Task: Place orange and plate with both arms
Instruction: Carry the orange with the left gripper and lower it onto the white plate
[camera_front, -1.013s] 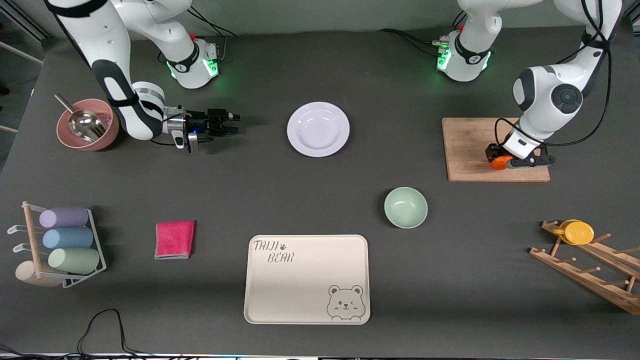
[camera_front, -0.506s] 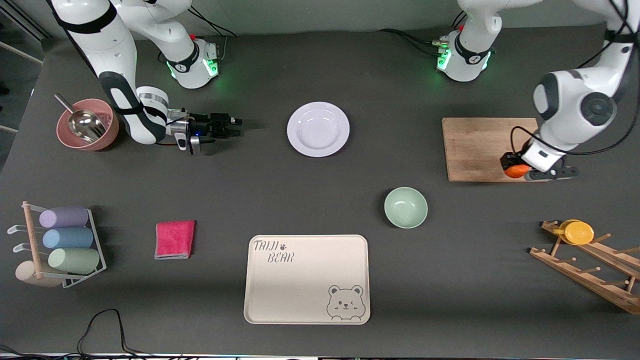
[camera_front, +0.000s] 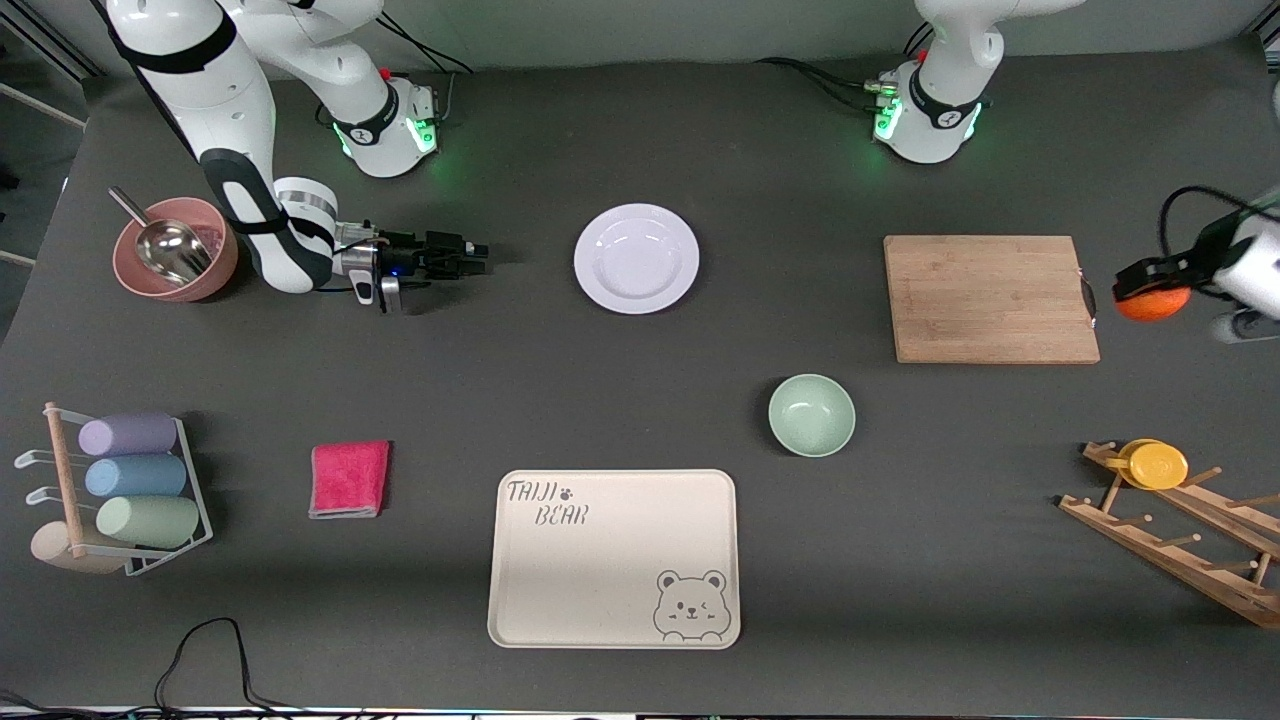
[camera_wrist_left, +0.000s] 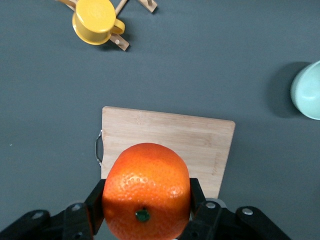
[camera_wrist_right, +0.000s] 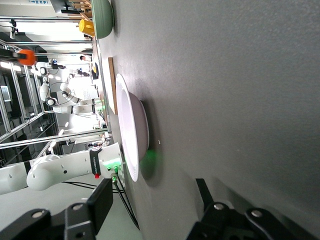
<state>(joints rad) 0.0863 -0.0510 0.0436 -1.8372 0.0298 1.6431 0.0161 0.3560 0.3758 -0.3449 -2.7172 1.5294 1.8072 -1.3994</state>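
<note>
The orange (camera_wrist_left: 146, 189) was bright orange with a dimpled peel and a green stem spot, the plate (camera_front: 636, 258) glossy white, and the surface (camera_front: 600, 400) dark grey. The bowl (camera_front: 811, 415) was pale green, the cutting board (camera_front: 990, 298) light wood, the cloth (camera_front: 349, 479) pink-red and the cup (camera_front: 1156, 464) yellow. The tray (camera_front: 614, 560) was cream with grey lettering and a bear outline.

Even overhead light fell on the dark desk (camera_front: 640, 400); shadows were soft and short; green base lamps glowed; the plate (camera_wrist_right: 131, 131) caught bright background glare.
</note>
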